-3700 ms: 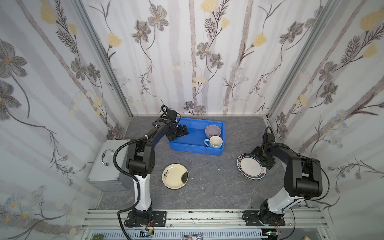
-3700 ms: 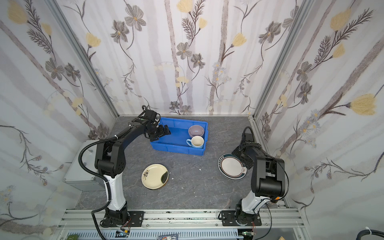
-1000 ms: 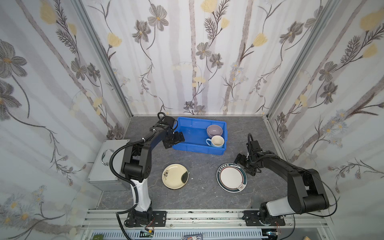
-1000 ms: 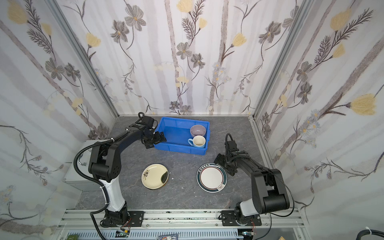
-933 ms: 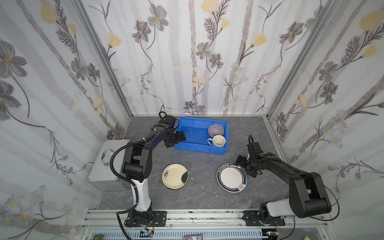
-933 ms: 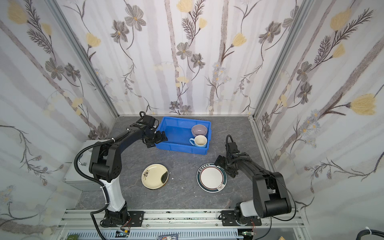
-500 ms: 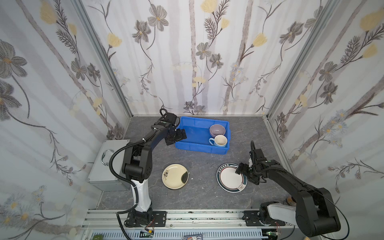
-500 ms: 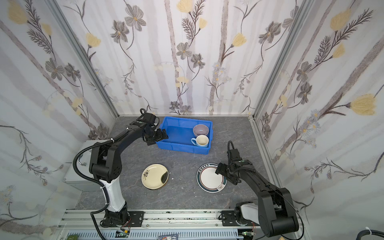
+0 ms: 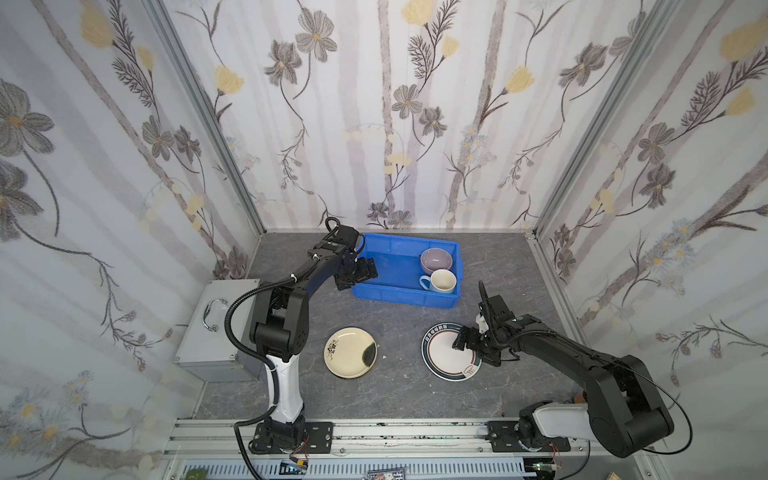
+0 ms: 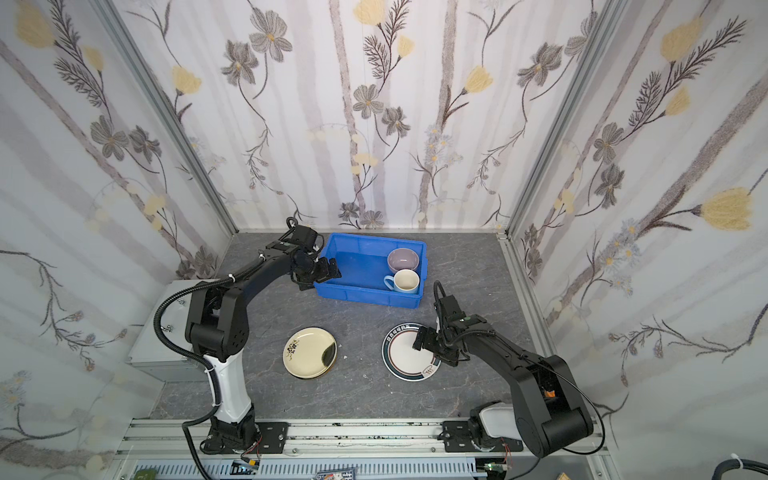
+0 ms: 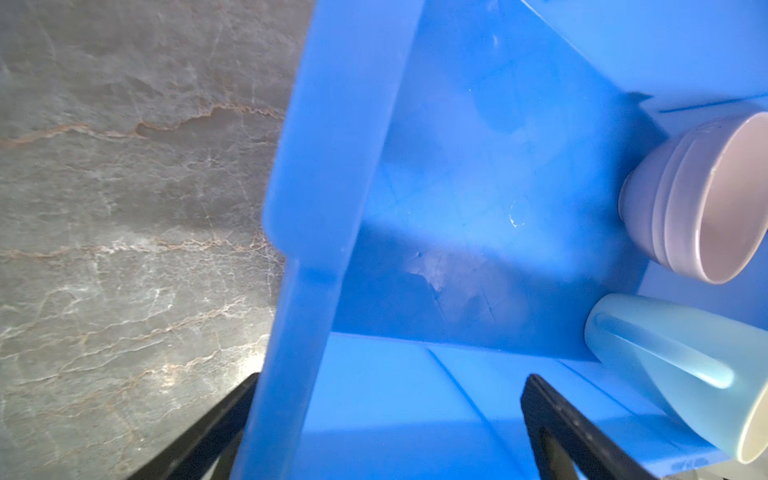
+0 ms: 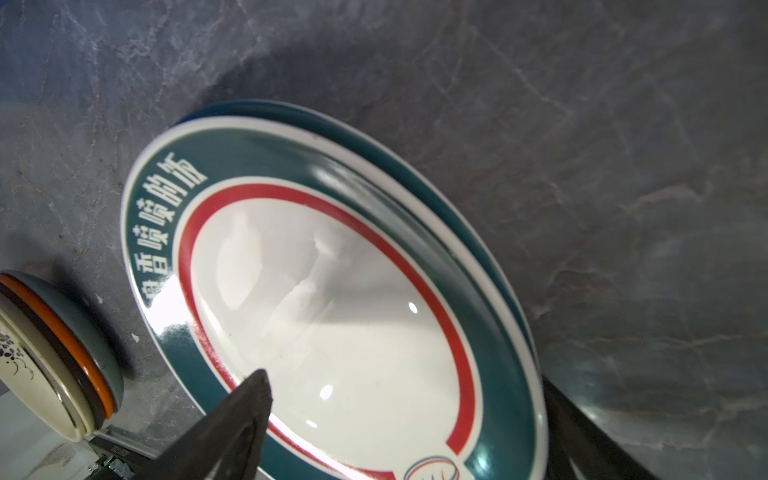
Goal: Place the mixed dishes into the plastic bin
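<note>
The blue plastic bin (image 9: pixel 405 293) (image 10: pixel 365 297) holds a lilac bowl (image 9: pixel 435 261) (image 11: pixel 698 199) and a pale-blue mug (image 9: pixel 442 281) (image 11: pixel 681 374) at its right end. My left gripper (image 9: pixel 356 274) (image 11: pixel 390 424) is open astride the bin's left wall (image 11: pixel 316 208), one finger outside and one inside. A white plate with a dark rim (image 9: pixel 446 353) (image 12: pixel 332 311) lies on the table. My right gripper (image 9: pixel 473 351) (image 12: pixel 407 415) is open over its right rim, one finger above the plate and one outside it. The cream flower plate (image 9: pixel 350 352) tops a stack (image 12: pixel 62 353) with black, orange and teal edges.
A silver metal case (image 9: pixel 216 328) with a handle stands at the left, beside the left arm's base. Floral walls close in the grey table on three sides. An aluminium rail (image 9: pixel 374 432) runs along the front edge.
The bin has slid to the right with the left gripper at its left wall. The white plate has moved left from the right side, and the right gripper has come down over its rim.
</note>
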`<state>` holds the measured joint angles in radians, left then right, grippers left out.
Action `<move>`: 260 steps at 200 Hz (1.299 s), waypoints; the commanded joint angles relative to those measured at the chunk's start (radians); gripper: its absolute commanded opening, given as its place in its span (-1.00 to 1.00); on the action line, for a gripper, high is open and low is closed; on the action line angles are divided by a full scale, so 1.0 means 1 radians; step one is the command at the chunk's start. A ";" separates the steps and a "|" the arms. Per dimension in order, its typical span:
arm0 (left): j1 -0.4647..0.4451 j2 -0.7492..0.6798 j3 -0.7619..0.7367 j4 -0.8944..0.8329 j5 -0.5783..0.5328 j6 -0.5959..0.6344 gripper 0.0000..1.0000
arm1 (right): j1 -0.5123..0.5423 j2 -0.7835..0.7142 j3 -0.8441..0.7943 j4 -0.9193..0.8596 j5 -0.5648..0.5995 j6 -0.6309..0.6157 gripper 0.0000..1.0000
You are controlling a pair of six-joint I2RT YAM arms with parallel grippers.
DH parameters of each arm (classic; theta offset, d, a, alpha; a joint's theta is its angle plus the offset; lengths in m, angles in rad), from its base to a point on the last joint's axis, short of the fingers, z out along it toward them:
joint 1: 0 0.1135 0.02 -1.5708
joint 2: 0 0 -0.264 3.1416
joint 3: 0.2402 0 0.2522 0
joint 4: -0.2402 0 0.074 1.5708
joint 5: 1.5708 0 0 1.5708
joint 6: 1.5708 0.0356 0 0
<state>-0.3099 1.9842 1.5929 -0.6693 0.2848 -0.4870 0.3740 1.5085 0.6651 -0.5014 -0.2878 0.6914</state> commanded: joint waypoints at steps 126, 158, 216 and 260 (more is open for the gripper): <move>-0.071 -0.248 -0.157 -0.086 -0.067 -0.001 0.93 | 0.126 0.119 0.197 0.005 -0.005 -0.070 0.85; -0.103 -0.310 -0.188 -0.105 -0.074 -0.013 0.91 | 0.124 0.035 0.163 -0.017 0.025 -0.072 0.84; -0.299 -0.336 -0.304 -0.040 -0.057 -0.069 0.60 | 0.125 -0.086 0.091 -0.022 0.045 -0.053 0.66; -0.383 -0.335 -0.355 -0.017 -0.087 -0.118 0.15 | 0.125 -0.150 0.021 -0.032 0.047 -0.043 0.10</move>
<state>-0.6609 1.6493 1.2602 -0.7166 0.2283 -0.5594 0.4980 1.3819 0.7082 -0.5430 -0.2543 0.6353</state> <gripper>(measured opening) 0.614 0.591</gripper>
